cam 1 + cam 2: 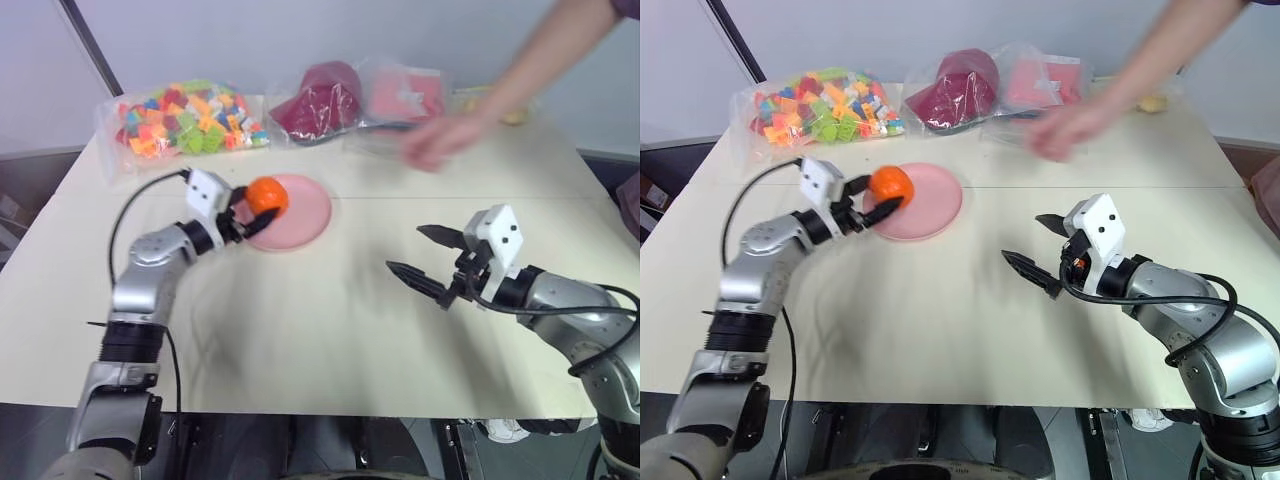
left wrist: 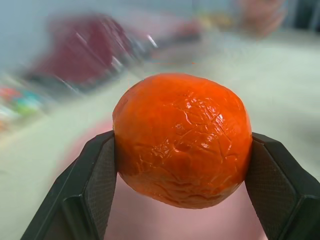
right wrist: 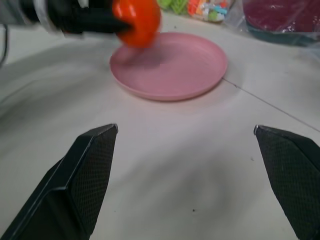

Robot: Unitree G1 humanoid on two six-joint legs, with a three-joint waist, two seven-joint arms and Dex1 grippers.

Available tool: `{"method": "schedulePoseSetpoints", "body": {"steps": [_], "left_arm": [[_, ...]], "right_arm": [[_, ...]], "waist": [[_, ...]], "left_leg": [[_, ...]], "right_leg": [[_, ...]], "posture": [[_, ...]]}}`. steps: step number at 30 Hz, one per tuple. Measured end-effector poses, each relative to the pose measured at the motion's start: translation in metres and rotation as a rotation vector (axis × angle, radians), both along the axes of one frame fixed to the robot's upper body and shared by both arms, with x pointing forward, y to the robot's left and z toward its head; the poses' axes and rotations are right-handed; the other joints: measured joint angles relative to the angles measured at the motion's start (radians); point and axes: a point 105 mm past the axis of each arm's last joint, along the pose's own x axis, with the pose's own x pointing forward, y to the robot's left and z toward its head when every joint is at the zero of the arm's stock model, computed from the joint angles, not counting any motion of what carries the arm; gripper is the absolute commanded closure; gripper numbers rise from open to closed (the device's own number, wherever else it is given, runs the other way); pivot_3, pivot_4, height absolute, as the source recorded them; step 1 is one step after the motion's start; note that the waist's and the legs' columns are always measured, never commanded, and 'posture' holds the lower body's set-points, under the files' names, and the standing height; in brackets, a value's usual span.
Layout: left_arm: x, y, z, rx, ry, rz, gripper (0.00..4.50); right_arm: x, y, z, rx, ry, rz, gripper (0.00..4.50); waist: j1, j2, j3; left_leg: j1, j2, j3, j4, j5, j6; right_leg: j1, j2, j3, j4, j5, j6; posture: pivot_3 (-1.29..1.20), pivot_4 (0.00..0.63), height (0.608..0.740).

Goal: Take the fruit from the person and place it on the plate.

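Observation:
The bright-orange fruit (image 1: 267, 195) is clamped between the two black fingers of my left gripper (image 1: 255, 205), which is shut on it just above the left edge of the pink plate (image 1: 305, 215). Close up in the left wrist view, the fruit (image 2: 182, 140) sits between both pads (image 2: 102, 180). The person's hand (image 1: 440, 138) hovers over the far right of the table, apart from the fruit. My right gripper (image 1: 425, 258) stands open with nothing in it, right of the plate (image 3: 175, 67).
Along the table's far edge lie a bag of coloured blocks (image 1: 185, 118), a bagged dark-red lump (image 1: 320, 102) and a pink bagged packet (image 1: 405, 95). The table (image 1: 330, 330) is bare in front of the plate.

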Motion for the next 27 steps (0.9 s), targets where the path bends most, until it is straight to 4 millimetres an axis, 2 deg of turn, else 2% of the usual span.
{"method": "schedulePoseSetpoints", "body": {"steps": [2, 5, 8, 11, 13, 14, 22, 24, 27], "left_arm": [[0.013, -0.010, -0.006, 0.057, 0.006, 0.012, 1.43], [0.030, -0.012, 0.004, 0.100, -0.019, 0.052, 1.43], [0.039, -0.015, 0.014, 0.117, -0.036, 0.075, 1.43], [0.043, -0.018, 0.013, 0.125, -0.025, 0.074, 1.43], [0.044, -0.019, 0.010, 0.128, -0.009, 0.072, 0.39], [0.044, -0.018, 0.008, 0.128, -0.002, 0.075, 0.05], [0.048, -0.014, 0.015, 0.086, 0.002, 0.098, 0.05], [0.048, -0.011, 0.024, 0.017, 0.003, 0.099, 0.05], [0.041, -0.002, 0.052, -0.083, -0.041, 0.085, 0.05]], "right_arm": [[-0.001, 0.003, 0.002, -0.002, -0.012, 0.010, 0.00], [-0.002, 0.005, 0.005, 0.000, -0.024, 0.012, 0.00], [-0.002, 0.005, 0.004, 0.005, -0.022, 0.000, 0.00], [-0.005, 0.007, 0.004, 0.009, -0.030, -0.001, 0.00], [-0.005, 0.008, 0.004, 0.011, -0.033, -0.007, 0.00], [-0.005, 0.007, 0.003, 0.015, -0.030, -0.012, 0.00], [-0.005, 0.006, 0.002, 0.018, -0.028, -0.030, 0.00], [-0.005, 0.006, 0.002, 0.018, -0.027, -0.031, 0.00], [-0.005, 0.005, 0.001, 0.018, -0.024, -0.034, 0.00]], "waist": [[-0.001, -0.001, 0.000], [-0.006, -0.001, 0.001], [-0.004, -0.001, 0.001], [-0.004, -0.001, 0.001], [-0.004, -0.001, 0.001], [-0.004, -0.001, 0.001], [-0.003, -0.001, 0.001], [-0.005, -0.001, 0.001], [-0.007, -0.001, 0.001]], "left_leg": [[0.000, 0.000, 0.000, 0.000, 0.000, 0.000], [0.000, 0.000, 0.000, 0.000, 0.000, 0.000], [0.000, 0.000, 0.000, 0.000, 0.000, 0.000], [-0.001, 0.000, 0.000, 0.000, 0.000, 0.000], [-0.001, 0.000, 0.000, 0.000, 0.000, 0.000], [-0.001, 0.000, 0.000, 0.000, 0.000, 0.000], [-0.001, 0.000, 0.000, 0.000, 0.000, 0.000], [-0.001, 0.000, 0.000, 0.000, 0.000, 0.000], [-0.001, 0.000, 0.000, 0.000, 0.000, 0.000]], "right_leg": [[0.000, 0.000, 0.000, 0.000, 0.000, 0.000], [-0.001, 0.000, 0.000, 0.000, 0.000, 0.000], [-0.001, 0.000, 0.000, 0.000, 0.000, 0.000], [-0.001, 0.000, 0.000, 0.000, 0.000, 0.000], [-0.001, 0.000, 0.000, 0.000, 0.000, 0.000], [-0.001, 0.000, 0.000, 0.000, 0.000, 0.000], [-0.001, 0.000, 0.000, 0.001, 0.000, 0.000], [-0.002, 0.000, 0.000, 0.001, 0.000, 0.000], [-0.002, 0.000, 0.000, 0.001, 0.000, 0.000]], "posture": [[0.00, 0.150, 0.740], [0.00, 0.150, 0.740], [0.00, 0.150, 0.740], [0.00, 0.150, 0.740], [0.00, 0.150, 0.740], [0.00, 0.150, 0.740], [0.00, 0.150, 0.740], [0.00, 0.150, 0.740], [0.00, 0.150, 0.740]]}}
